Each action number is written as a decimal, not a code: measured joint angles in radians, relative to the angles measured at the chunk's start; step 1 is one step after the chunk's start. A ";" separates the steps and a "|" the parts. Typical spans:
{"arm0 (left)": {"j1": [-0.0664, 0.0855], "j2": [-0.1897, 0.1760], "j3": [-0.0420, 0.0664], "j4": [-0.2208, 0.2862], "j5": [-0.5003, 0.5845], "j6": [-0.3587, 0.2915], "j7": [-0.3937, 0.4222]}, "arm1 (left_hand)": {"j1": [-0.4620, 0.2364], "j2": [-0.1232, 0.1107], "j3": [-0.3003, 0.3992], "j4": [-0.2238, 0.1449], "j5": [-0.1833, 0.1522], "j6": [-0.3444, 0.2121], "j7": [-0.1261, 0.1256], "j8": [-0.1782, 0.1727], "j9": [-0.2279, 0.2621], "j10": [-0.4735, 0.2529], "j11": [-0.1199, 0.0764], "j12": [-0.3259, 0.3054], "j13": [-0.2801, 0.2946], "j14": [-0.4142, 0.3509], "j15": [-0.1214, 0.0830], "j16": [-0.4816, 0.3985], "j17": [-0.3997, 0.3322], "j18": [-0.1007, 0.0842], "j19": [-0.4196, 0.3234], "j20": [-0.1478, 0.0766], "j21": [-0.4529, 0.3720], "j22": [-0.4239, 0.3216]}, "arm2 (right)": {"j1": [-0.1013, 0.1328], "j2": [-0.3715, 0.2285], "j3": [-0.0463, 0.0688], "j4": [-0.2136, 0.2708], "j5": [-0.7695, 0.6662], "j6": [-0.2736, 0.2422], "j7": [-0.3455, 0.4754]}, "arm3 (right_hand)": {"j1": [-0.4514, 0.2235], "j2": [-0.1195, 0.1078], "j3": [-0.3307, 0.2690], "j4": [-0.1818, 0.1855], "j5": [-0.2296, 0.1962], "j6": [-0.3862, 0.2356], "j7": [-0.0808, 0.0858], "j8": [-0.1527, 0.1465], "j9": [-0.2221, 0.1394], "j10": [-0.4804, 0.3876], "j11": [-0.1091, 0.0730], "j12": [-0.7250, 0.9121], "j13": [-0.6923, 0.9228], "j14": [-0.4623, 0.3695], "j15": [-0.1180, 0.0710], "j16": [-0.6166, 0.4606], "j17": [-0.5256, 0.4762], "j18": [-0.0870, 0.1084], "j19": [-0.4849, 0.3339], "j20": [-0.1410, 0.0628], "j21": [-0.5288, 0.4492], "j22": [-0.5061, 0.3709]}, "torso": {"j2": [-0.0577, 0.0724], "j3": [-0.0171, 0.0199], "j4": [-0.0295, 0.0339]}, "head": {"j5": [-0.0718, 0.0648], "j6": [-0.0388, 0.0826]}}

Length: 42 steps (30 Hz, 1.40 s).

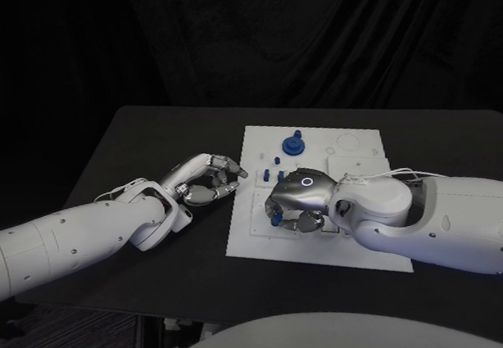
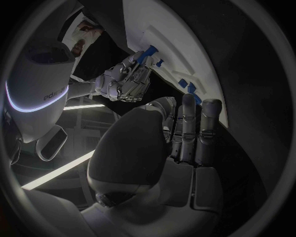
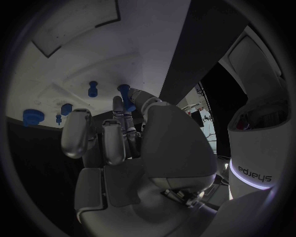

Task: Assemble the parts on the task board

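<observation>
my right robot hand [image 1: 296, 203] pinches a blue part [image 3: 125, 95] over the task board [image 1: 357, 161]; my left robot hand [image 1: 205, 182] hovers beside the board, fingers apart, holding nothing.

White arms [image 1: 56, 244], silver hands [image 1: 205, 180], thin white cables [image 1: 412, 175]

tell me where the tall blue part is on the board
In the head view the tall blue part stands upright at the task board's far end, toward its left side, beyond the right robot hand.

R hand [image 2: 126, 81] pinches blue part [image 2: 148, 52] at task board [image 2: 185, 54] edge.
</observation>
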 measured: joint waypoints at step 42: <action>-0.003 -0.002 0.000 -0.001 0.000 0.006 -0.004 | 0.000 0.000 0.000 0.000 0.000 0.000 0.000 0.000 -0.001 0.000 0.000 0.000 -0.002 -0.004 0.004 0.000 0.000 0.000 0.000 0.000 0.000 0.000 | -0.004 0.003 0.000 -0.011 0.000 0.003 -0.006 | -0.057 -0.030 -0.089 0.017 0.000 -0.223 -0.035 -0.204 -0.099 -0.208 0.043 0.006 0.059 -0.062 0.041 -0.043 -0.091 0.000 -0.080 0.037 -0.135 0.000 | 0.000 0.0008 -0.0002 | 0.002 0.000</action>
